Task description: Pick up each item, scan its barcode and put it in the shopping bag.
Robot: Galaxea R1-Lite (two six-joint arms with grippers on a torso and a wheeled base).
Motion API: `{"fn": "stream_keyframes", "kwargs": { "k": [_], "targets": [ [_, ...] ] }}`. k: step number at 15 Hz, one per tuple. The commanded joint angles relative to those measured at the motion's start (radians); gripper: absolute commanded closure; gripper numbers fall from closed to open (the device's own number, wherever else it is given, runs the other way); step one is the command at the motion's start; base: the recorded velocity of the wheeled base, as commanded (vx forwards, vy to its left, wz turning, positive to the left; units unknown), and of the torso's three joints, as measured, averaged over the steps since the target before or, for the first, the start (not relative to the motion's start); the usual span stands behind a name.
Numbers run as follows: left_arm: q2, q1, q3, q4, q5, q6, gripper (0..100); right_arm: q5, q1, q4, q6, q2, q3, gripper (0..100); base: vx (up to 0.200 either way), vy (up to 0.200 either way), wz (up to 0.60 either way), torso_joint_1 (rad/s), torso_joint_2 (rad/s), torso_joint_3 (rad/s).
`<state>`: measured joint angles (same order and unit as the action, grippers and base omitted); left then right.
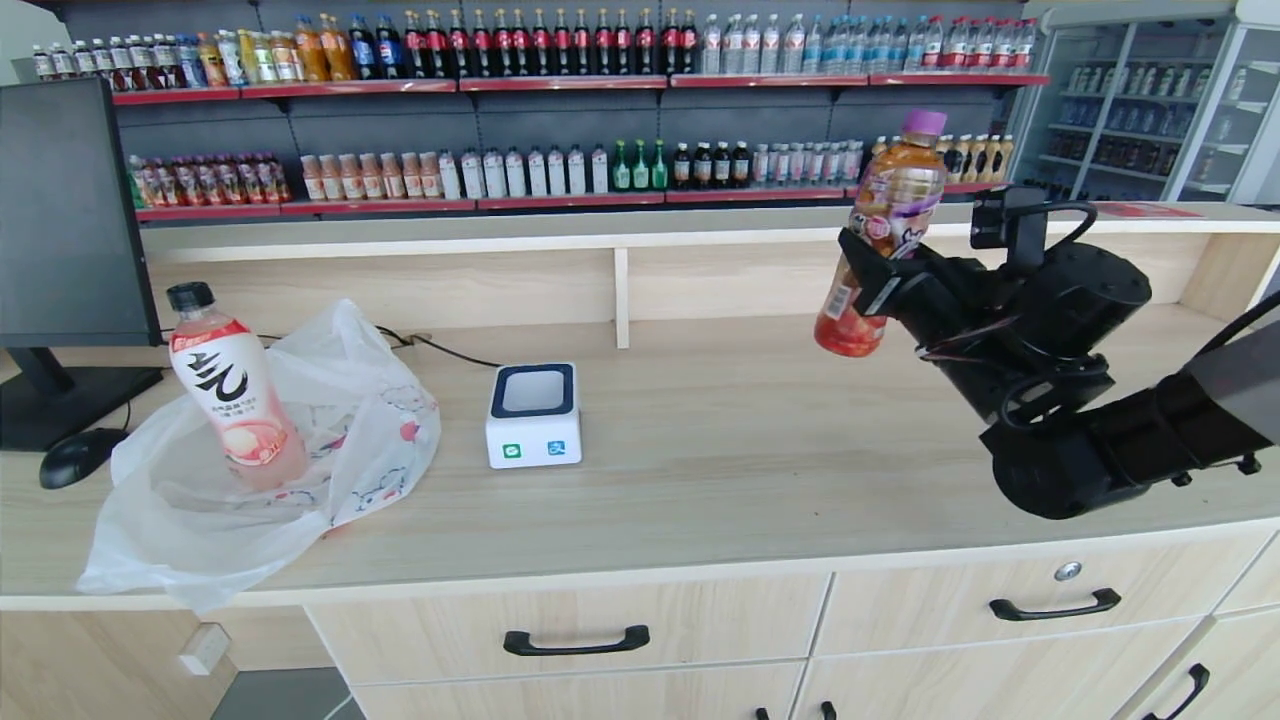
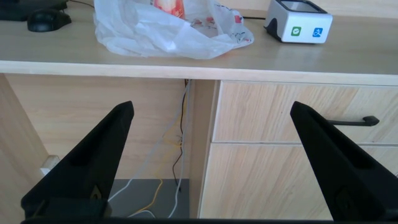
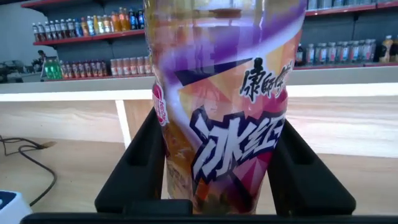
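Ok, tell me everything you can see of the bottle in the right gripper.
The bottle is clear plastic with a purple cap, amber drink inside and a glossy purple, orange and white label. It hangs above the counter, tilted, cap up and toward the robot's right. The right gripper clamps its middle, a finger each side; nothing else touches it.

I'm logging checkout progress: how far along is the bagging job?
Looks done: the pink bottle stands in the shopping bag. In hand: the right gripper holds the tea bottle in the air, right of the scanner, apparently not yet scanned. Left: scan it and bag it. The left gripper hangs open below the counter edge.
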<state>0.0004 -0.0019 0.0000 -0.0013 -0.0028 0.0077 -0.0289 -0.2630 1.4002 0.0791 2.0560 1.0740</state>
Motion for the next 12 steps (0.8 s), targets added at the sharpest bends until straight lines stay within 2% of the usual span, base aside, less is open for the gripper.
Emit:
{"fn": "stream_keyframes", "kwargs": {
  "k": [1, 4, 12],
  "targets": [
    [0.0, 0.0, 0.0, 0.0, 0.001, 0.0, 0, 0.001, -0.03, 0.051, 0.002, -0.088, -0.034, 100, 0.0, 0.0, 0.0, 0.0, 0.0, 0.0],
    [0.0, 0.0, 0.0, 0.0, 0.0, 0.0, 0, 0.003, -0.078, 0.146, 0.001, -0.198, -0.25, 100, 0.0, 0.0, 0.0, 0.0, 0.0, 0.0],
    [0.0, 0.002, 0.0, 0.0, 0.0, 0.0, 0, 0.003, -0.26, 0.152, -0.018, -0.513, -0.648, 100, 0.0, 0.0, 0.0, 0.0, 0.0, 0.0]
  ]
}}
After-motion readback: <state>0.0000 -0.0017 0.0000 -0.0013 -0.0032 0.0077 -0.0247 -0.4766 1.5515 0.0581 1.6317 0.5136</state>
